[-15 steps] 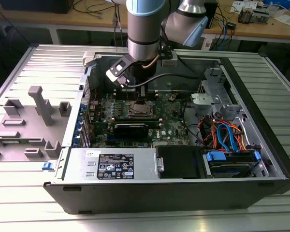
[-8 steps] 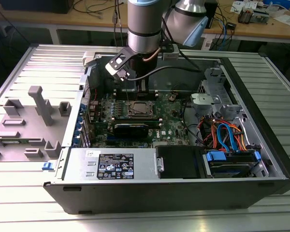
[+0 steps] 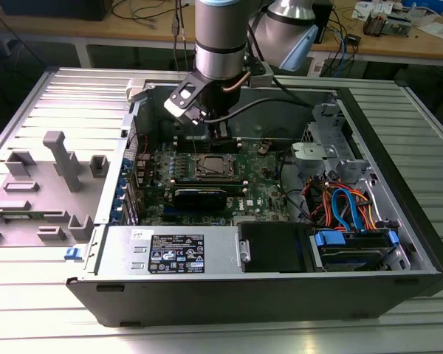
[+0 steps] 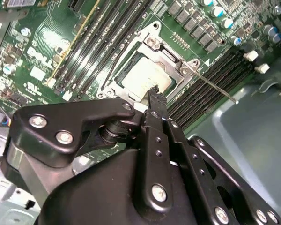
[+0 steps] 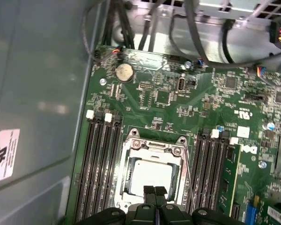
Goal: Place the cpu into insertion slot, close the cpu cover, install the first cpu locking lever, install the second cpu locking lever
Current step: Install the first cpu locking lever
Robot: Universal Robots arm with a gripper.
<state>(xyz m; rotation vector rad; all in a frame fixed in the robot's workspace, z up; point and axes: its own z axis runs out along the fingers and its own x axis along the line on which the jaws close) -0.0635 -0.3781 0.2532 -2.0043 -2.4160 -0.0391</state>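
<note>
Exterior view: bright, even light from above. The motherboard (image 3: 258, 184) around the cpu (image 3: 209, 167) lies in shade, dimmer than the ribbed table (image 3: 44, 324). Both wrist views: cpu (image 5: 152, 174) top glares pale, near washed out. Grey case wall (image 5: 37, 84), well off the cpu, carries soft pale reflections.

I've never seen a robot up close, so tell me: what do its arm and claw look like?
The arm is a thick silver-grey tube with a black ring and a pale blue joint cap; black cables loop off its wrist. The claw is matt black, built of flat links dotted with silver screws, ending in two slim fingers.
</note>
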